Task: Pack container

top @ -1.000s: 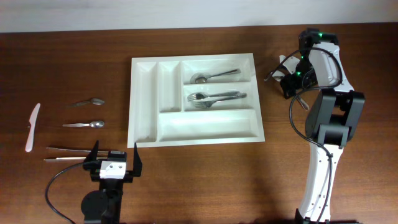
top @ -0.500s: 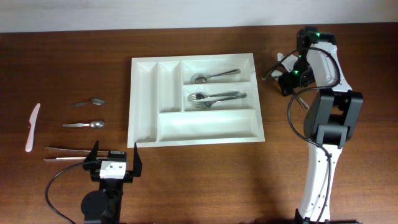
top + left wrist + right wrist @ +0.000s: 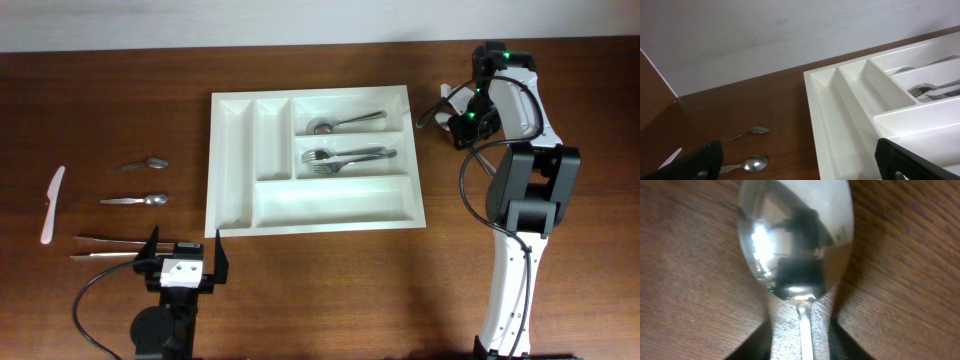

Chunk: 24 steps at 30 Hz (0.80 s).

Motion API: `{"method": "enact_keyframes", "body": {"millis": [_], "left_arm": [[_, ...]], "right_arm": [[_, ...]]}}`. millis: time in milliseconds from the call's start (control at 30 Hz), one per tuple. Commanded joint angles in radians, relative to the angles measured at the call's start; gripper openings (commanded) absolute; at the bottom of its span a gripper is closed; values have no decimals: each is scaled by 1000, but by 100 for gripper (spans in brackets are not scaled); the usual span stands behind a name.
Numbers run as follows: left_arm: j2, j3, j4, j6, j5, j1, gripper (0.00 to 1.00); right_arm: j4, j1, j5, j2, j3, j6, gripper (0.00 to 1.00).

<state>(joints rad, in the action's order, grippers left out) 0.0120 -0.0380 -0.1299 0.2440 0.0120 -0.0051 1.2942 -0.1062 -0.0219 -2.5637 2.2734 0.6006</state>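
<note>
The container (image 3: 230,160), a large white cutlery tray, lies mid-table and shows at the right of the left wrist view (image 3: 820,100). It holds a spoon (image 3: 345,122) in the top long compartment and forks (image 3: 345,156) in the middle one. My right gripper (image 3: 462,125) is down on the table just right of the tray. In the right wrist view its grey pads (image 3: 785,335) are on both sides of the handle of a shiny spoon (image 3: 795,235), but the right gripper (image 3: 802,335) is still closing and not yet shut on it. My left gripper (image 3: 183,250) rests open and empty near the front edge (image 3: 800,167).
Left of the tray lie two spoons (image 3: 145,163) (image 3: 135,200), a white plastic knife (image 3: 52,205) and a pair of thin metal sticks (image 3: 105,245). Both spoons also show in the left wrist view (image 3: 747,132) (image 3: 752,163). The right arm's white body (image 3: 520,250) runs down the right side.
The right gripper's fingers have closed in on the spoon handle, and the wrist has shifted slightly toward the far edge. The left arm has not moved.
</note>
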Motion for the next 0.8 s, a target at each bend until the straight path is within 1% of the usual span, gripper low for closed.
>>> {"method": "enact_keyframes", "body": {"millis": [0, 133, 233, 333, 433, 533, 700, 767], "left_arm": [[-4, 6, 3, 12, 3, 3, 99], [-4, 6, 3, 12, 3, 3, 99], [-4, 6, 3, 12, 3, 3, 99], [-4, 6, 3, 12, 3, 3, 99], [-4, 6, 3, 12, 3, 3, 99], [-4, 6, 3, 12, 3, 3, 99], [-4, 6, 3, 12, 3, 3, 99], [-4, 6, 3, 12, 3, 3, 99]], "right_arm": [[-13, 8, -16, -29, -31, -15, 28], [-14, 8, -16, -29, -31, -15, 19], [-21, 8, -16, -29, -31, -30, 16], [-31, 8, -14, -29, -31, -60, 4], [-30, 8, -13, -29, -31, -60, 4], [-31, 8, -13, -29, -29, -92, 4], [-26, 8, -13, -28, 3, -182, 4], [-15, 8, -13, -27, 52, -238, 4]]}}
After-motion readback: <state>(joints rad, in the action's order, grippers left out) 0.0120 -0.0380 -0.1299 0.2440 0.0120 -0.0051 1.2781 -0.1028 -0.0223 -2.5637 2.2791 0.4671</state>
